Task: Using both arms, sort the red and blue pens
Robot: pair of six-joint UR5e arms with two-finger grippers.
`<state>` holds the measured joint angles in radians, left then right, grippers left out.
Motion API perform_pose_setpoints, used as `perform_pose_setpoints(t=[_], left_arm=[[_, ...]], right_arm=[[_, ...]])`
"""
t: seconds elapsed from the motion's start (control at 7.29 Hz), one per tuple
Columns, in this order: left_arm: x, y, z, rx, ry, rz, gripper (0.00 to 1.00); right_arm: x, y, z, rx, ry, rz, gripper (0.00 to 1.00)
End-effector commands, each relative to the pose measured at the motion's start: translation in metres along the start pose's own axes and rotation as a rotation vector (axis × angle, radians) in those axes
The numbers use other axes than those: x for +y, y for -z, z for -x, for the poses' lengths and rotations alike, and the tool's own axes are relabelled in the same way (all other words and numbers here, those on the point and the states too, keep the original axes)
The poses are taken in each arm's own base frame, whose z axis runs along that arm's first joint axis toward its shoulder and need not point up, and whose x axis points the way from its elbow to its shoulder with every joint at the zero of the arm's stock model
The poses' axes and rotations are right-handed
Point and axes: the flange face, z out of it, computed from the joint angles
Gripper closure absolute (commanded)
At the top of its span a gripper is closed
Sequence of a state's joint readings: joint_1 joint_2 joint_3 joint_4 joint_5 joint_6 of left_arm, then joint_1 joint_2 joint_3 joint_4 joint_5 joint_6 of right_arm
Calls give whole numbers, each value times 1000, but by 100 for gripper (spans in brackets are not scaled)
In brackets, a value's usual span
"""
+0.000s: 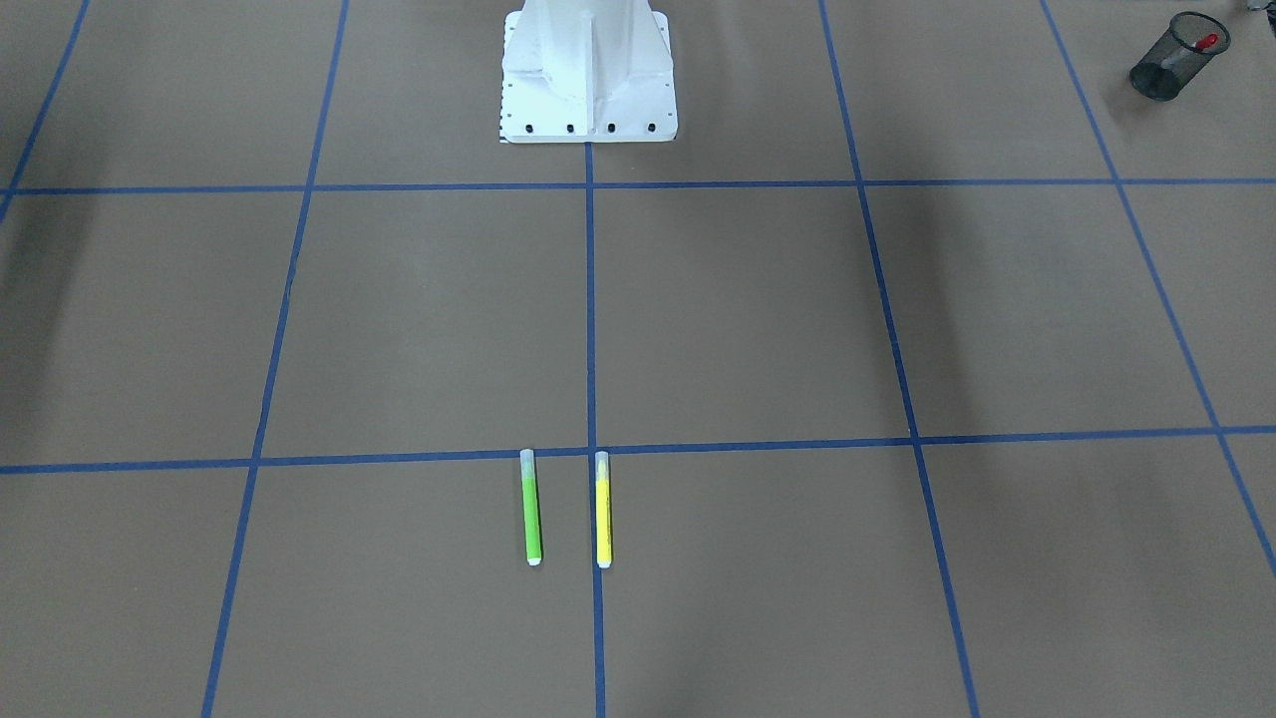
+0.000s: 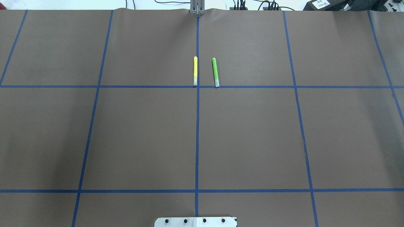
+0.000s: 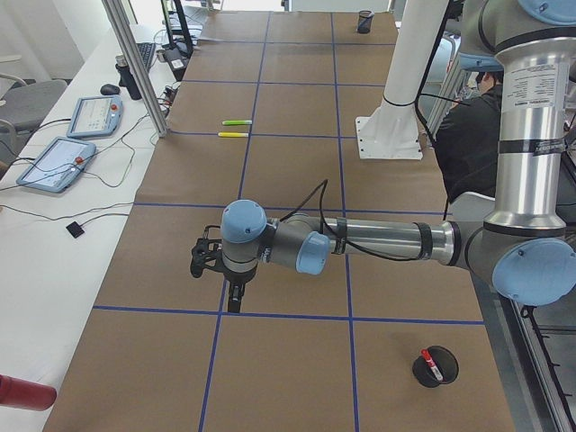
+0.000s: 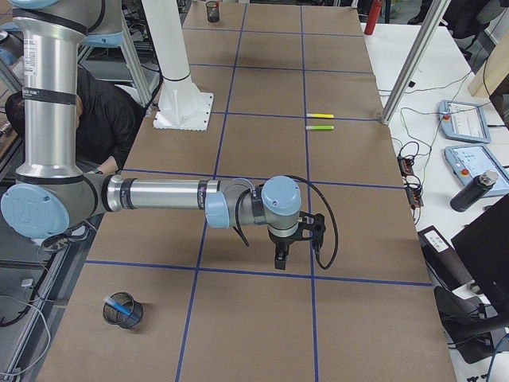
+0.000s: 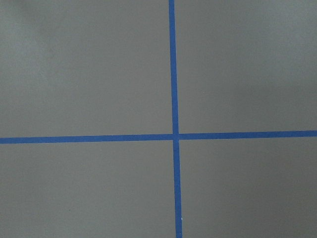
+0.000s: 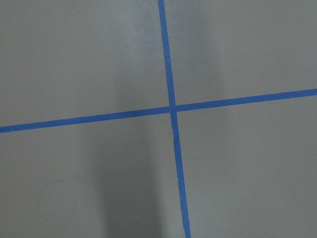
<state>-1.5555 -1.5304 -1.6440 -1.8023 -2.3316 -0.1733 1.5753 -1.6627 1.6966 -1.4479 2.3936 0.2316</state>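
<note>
The red pen [image 1: 1206, 42] stands in a black mesh cup [image 1: 1179, 60] near the table corner on my left side; the left side view shows the same red pen [image 3: 430, 363] in its cup [image 3: 436, 366]. The blue pen [image 4: 124, 305] lies in another mesh cup [image 4: 123, 310] on my right side. My left gripper [image 3: 235, 304] points down over a tape crossing, well away from its cup. My right gripper [image 4: 279, 261] hangs the same way. Both show only in the side views, so I cannot tell whether they are open or shut. Both wrist views show only bare brown paper and blue tape.
A green marker [image 2: 215, 72] and a yellow marker [image 2: 195, 71] lie side by side at the far middle of the table. The white pedestal [image 1: 588, 75] stands at the robot's edge. A person in black [image 3: 468, 135] sits behind it. Tablets [image 3: 56, 164] lie on the side table.
</note>
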Motion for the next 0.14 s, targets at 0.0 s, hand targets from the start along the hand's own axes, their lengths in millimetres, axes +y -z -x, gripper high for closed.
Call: perform_pose_setpoints(t=[0.0], left_arm=[[-1,-1,1,0,1,1,0]], right_arm=[[0,-1,0,1,1,1,0]])
